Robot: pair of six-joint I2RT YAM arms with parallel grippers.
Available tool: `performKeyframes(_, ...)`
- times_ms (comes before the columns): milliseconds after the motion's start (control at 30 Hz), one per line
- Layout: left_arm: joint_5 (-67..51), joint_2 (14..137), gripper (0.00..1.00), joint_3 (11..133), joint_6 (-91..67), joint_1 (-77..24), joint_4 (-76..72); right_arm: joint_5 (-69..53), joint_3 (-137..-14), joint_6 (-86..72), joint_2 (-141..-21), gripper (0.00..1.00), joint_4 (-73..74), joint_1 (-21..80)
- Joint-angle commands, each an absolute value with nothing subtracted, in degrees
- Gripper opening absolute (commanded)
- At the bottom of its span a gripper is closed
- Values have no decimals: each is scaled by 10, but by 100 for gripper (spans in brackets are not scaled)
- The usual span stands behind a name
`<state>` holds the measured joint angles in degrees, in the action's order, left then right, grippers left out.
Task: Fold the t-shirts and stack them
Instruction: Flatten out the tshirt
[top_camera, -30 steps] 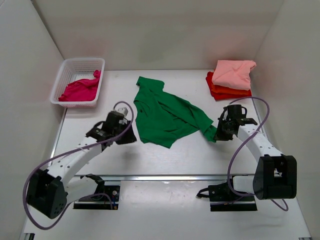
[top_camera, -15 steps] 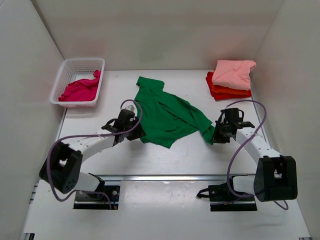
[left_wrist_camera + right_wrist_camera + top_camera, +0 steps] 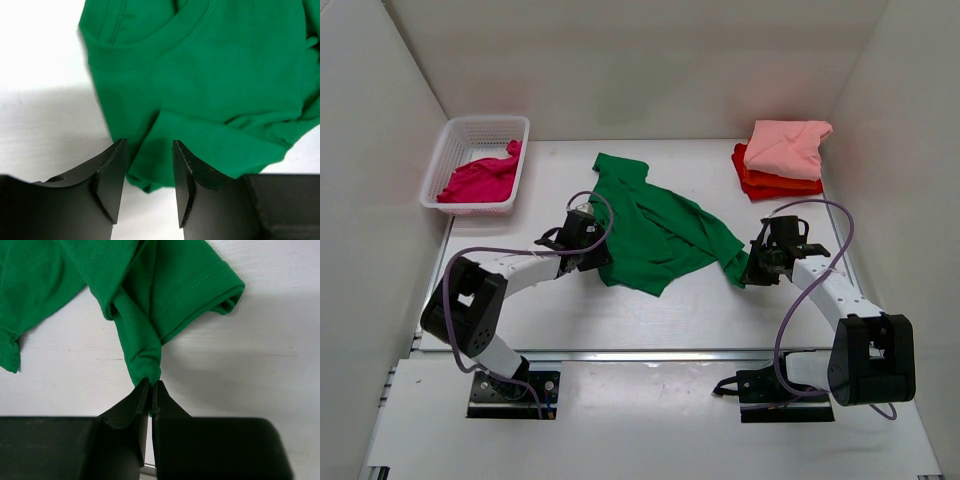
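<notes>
The green t-shirt (image 3: pixel 655 230) lies crumpled and unfolded in the middle of the white worktop (image 3: pixel 700 312). Its long axis runs on a diagonal from the far left toward the near right. One narrow end points at the back wall and a sleeve trails off toward the right arm. The left fingers (image 3: pixel 107 180) sit at the shirt's near-left edge. They are spread apart with a gap between them, low over the cloth, and the hem of the green fabric lies in that gap without being pinched. In the left wrist view the ribbed neckline curves across the cloth just beyond those fingers, with its opening facing away from them. The right fingers (image 3: pixel 131 412) are clenched on a small bunched tip of green cloth at the shirt's near-right end. From that pinch the fabric fans out away from them, and a hemmed sleeve lies flat on the worktop just beside it. At the far left corner a white basket (image 3: pixel 488 119) holds a rumpled magenta t-shirt (image 3: pixel 478 180). At the far right corner a folded salmon pink t-shirt (image 3: pixel 785 145) rests on top of a folded orange-red t-shirt (image 3: pixel 775 184). Both piles are well apart from the green one.
</notes>
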<state>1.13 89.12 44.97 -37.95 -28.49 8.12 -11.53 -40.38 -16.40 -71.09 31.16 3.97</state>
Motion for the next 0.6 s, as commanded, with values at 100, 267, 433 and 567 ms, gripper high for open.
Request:
performKeyframes(100, 17, 924, 51, 485, -346, -300, 74, -127, -408, -164, -708, 0, 294, 36)
performKeyframes(267, 7, 939, 51, 490, -342, -301, 83, -127, -409, -162, -708, 0, 299, 34)
performKeyframes(433, 4, 915, 47, 484, -338, -307, 92, -122, -405, -160, -705, 0, 300, 32)
performKeyframes(567, -8, 910, 39, 490, -328, -304, 115, -126, -407, -163, -708, 0, 293, 34)
